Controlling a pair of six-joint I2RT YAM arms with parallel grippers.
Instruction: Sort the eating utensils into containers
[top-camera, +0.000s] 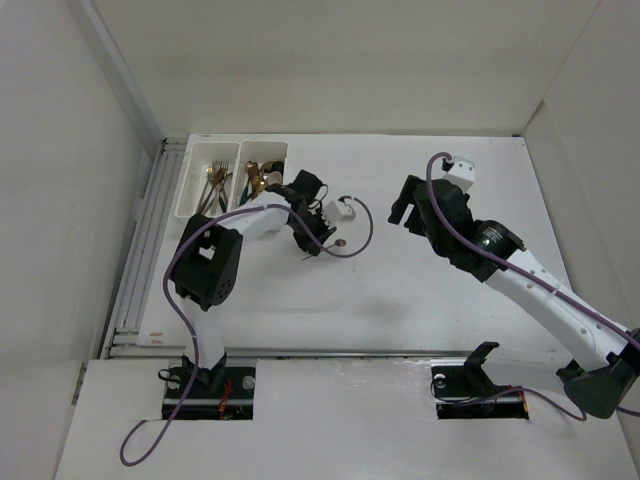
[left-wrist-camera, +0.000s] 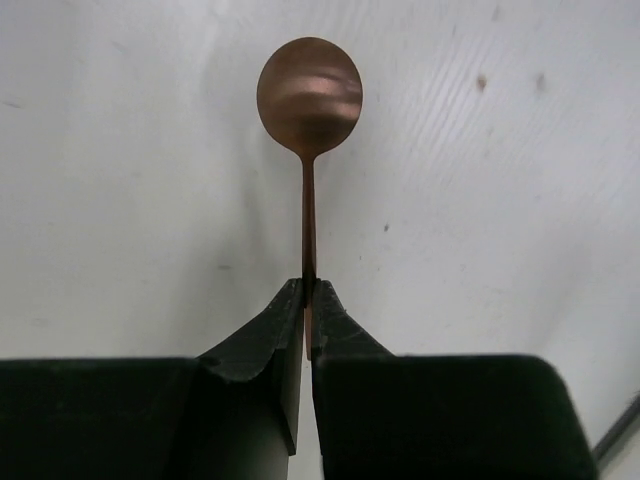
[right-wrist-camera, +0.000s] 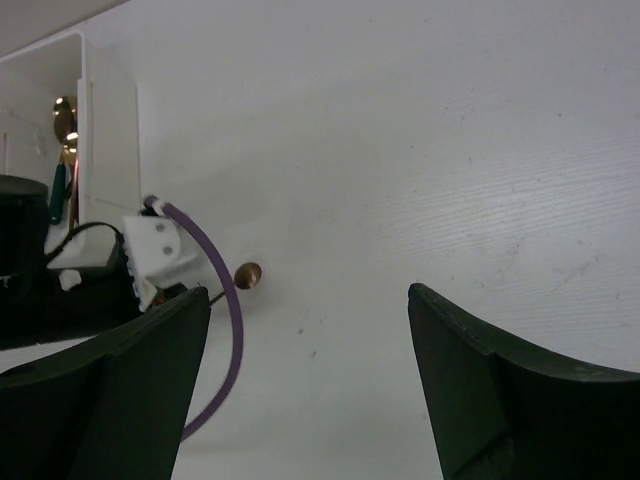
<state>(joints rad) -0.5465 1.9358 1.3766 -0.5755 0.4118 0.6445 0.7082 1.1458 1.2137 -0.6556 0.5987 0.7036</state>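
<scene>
left hand (left-wrist-camera: 308, 292) — grips 1 copper spoon (left-wrist-camera: 310, 95) | right hand (right-wrist-camera: 310, 296) — wide | 2 white bins (top-camera: 193, 165)

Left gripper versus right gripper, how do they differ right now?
The left gripper is shut on the handle of the copper spoon; the right gripper is open and empty. The left gripper is nearer the containers than the right gripper. Both are black and over the white table.

I see the left gripper (left-wrist-camera: 308, 300) clamped on a copper spoon's (left-wrist-camera: 310, 110) thin handle, bowl pointing away over the white table (left-wrist-camera: 120, 200).
</scene>
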